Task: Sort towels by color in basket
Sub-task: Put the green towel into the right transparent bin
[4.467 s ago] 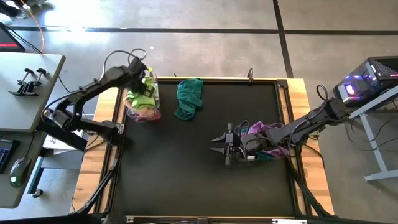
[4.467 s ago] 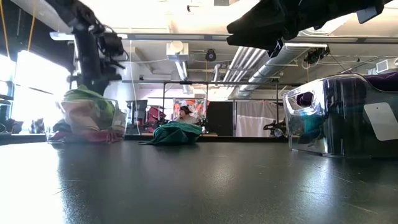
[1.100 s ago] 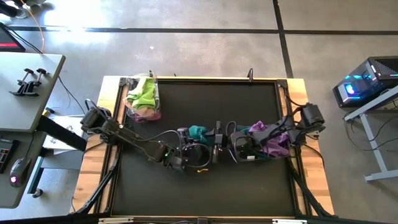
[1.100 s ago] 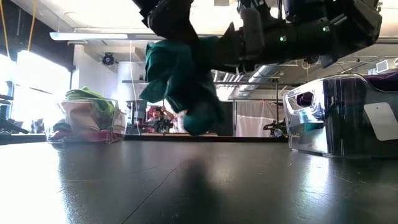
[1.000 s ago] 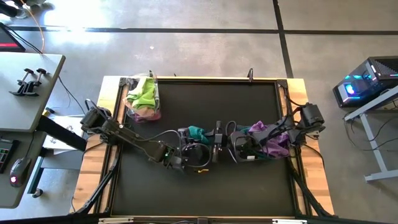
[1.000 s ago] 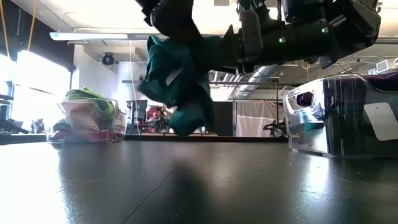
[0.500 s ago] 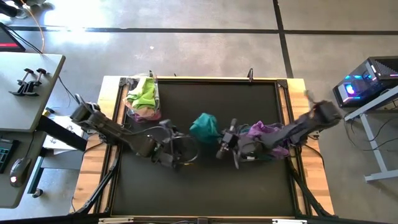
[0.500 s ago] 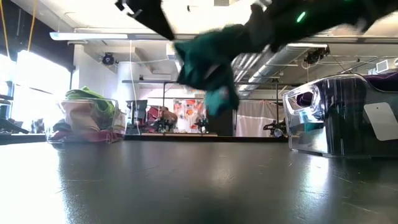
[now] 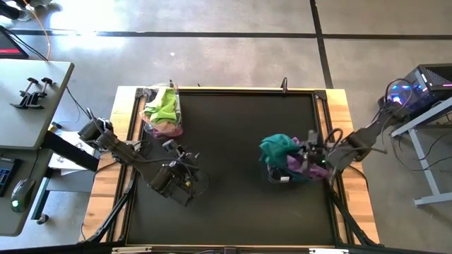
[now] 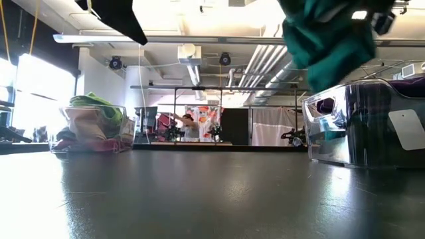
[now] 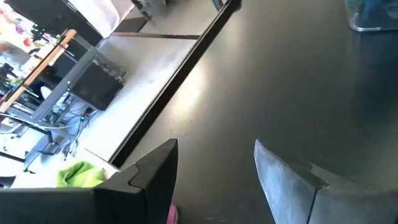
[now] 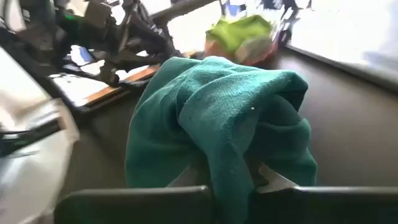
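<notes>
A teal towel (image 9: 277, 149) hangs bunched above the table, right of centre, with my right gripper (image 12: 230, 182) shut on it. In the low view the teal towel (image 10: 329, 38) is high up, over the near-left end of the clear right basket (image 10: 362, 126), which holds purple towels (image 9: 305, 164). My left gripper (image 11: 214, 171) stands open and holds nothing, over the table's left half (image 9: 185, 161). The left basket (image 9: 162, 113) at the far left corner holds lime and peach towels. My right gripper pinches a bunched fold of the teal towel (image 12: 227, 163) between its two fingers, several layers thick. The fingers reach in about level from the table's right side. The towel is lifted clear of the table and bulges out ahead of the fingers, slack.
The black mat (image 9: 233, 204) lies bare between the two baskets. A raised black frame (image 9: 127, 176) borders the mat. The left basket (image 12: 244, 34) shows far off in the right wrist view.
The teal towel has passed from my left gripper to my right. My left gripper opened, let go and drew back toward the table's left edge. My right gripper shut on the towel and carried it, lifted clear, toward the right basket.
</notes>
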